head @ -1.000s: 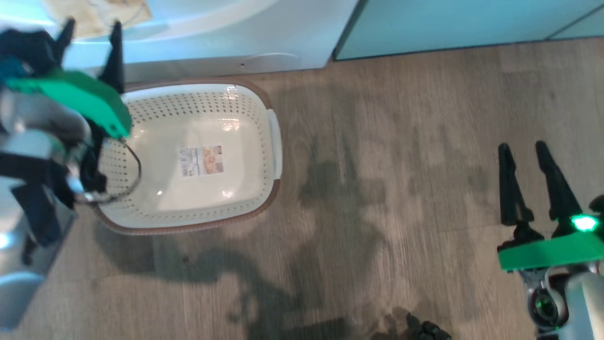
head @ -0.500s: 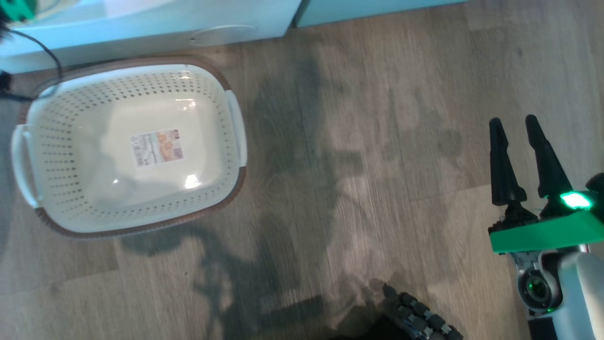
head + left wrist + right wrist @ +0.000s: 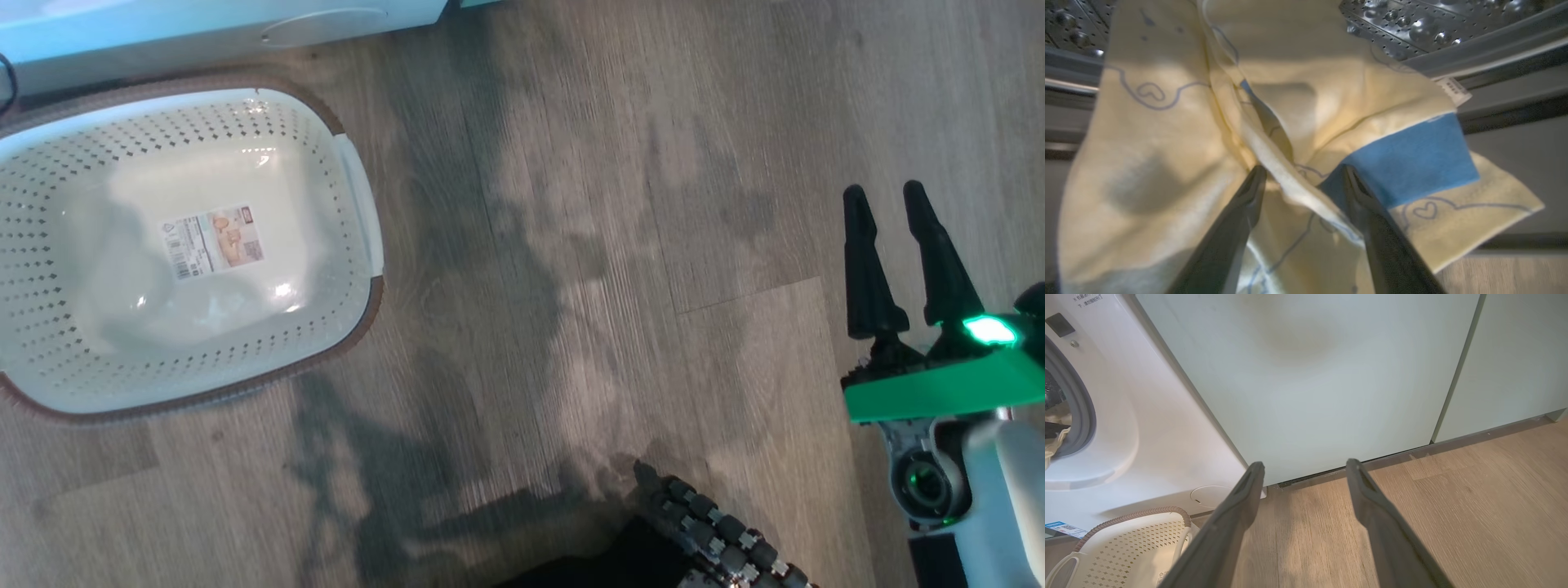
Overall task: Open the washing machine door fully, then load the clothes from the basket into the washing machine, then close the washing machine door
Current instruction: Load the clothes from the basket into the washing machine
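Pale yellow clothes (image 3: 1167, 143) with blue line drawings and a bright blue piece (image 3: 1412, 163) hang over the washing machine's grey seal, below the steel drum (image 3: 1412, 24). My left gripper (image 3: 1303, 173) is open, with a fold of the yellow cloth lying between its fingers. The cream basket (image 3: 359, 310) stands on the floor with nothing but its label (image 3: 214, 241) inside, just in front of the white washing machine (image 3: 204, 24). My right gripper (image 3: 883, 196) hangs open above the floor, far right of the basket. The washing machine door is out of view.
Mint-green cabinet panels (image 3: 1310, 375) stand right of the washing machine (image 3: 1147, 428), whose grey seal (image 3: 1084, 404) and QR sticker (image 3: 1063, 528) show at the left. Wooden floor spreads between the basket (image 3: 1126, 547) and my right gripper (image 3: 1304, 465). My dark wheeled base (image 3: 718, 539) is at the bottom.
The head camera has swung, so the basket and washer have slid left and up, and my left arm has left that view. The right gripper keeps its place, still open.
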Controlling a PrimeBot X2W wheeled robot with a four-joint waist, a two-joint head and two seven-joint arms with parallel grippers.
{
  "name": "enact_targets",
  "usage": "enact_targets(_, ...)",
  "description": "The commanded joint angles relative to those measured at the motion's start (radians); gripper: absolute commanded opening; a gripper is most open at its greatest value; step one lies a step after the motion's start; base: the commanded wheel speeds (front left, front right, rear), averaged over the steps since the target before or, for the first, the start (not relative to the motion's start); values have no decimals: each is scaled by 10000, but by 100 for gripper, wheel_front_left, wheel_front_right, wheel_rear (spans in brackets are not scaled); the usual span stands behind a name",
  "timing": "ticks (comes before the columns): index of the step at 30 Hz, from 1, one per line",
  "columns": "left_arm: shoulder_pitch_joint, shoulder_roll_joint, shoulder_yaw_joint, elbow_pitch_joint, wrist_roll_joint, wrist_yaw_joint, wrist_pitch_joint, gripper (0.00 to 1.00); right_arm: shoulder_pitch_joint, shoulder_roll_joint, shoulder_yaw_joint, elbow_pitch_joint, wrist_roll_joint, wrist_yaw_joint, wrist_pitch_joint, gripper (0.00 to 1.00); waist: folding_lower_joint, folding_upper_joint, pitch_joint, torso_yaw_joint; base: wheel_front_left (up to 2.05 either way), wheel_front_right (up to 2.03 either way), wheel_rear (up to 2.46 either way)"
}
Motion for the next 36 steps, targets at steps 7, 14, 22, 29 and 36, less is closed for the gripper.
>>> enact_targets(7,-796,418,210,97,-257,24,737,0,-149,-164,221,-215,118,-29,-95,100,-1,0,138,-63,0,0,0)
enact_targets(14,-1184,387,34,61,-109,-103,677,0,-231,-164,199,-205,109,-29,-95,100,-1,0,197,-21,0,0,0)
enact_targets(22,-1794,570,1,21,463,-32,-326,0,-315,-164,228,-253,139,-29,-95,100,-1,0,343,-60,0,0,0)
enact_targets(29,-2591,928,-68,40,1338,135,-1688,0,-378,-164,377,-308,297,-29,-95,100,-1,0,735,-357,0,0,0)
enact_targets(36,-3809,1407,-235,328,2278,-132,-3298,0,-437,-164,698,-357,510,-29,-95,100,-1,0,1266,-890,0,0,0)
